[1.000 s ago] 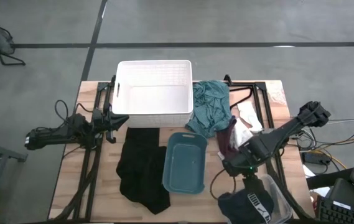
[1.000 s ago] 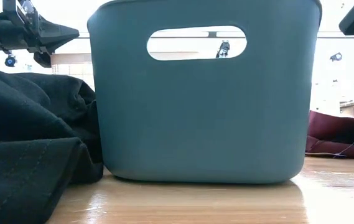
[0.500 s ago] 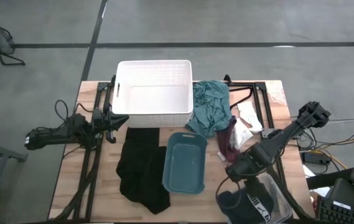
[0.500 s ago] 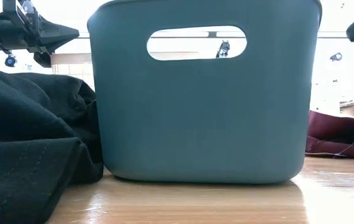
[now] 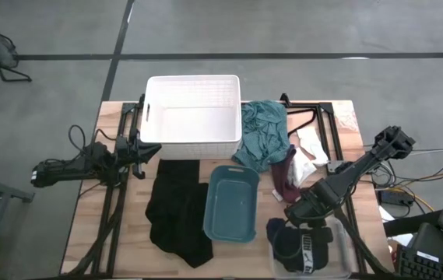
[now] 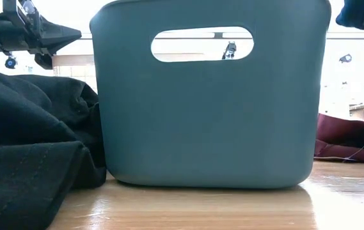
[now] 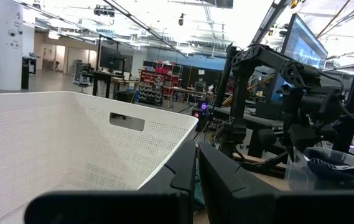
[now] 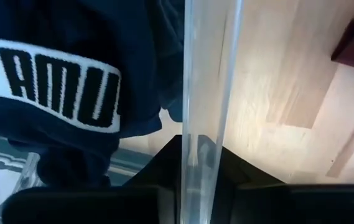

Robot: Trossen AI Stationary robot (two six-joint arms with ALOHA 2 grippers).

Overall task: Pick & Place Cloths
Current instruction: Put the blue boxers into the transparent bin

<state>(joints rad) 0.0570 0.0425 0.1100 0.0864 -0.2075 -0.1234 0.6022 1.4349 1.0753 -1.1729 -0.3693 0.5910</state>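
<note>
Table (image 5: 128,233) wooden, hall floor grey; right claw (image 5: 293,219) clamped on clear bin (image 5: 344,247) wall; left claw (image 5: 145,152) together.

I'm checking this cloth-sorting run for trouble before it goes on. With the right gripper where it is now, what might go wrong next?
The right gripper has closed on the rim of the clear bin, not on the navy cloth inside it. Lifting now would likely drag or tip the bin.

The navy cloth hangs over the bin's edge and might slide out onto the table.

The left gripper waits shut beside the white basket, no hazard.
</note>
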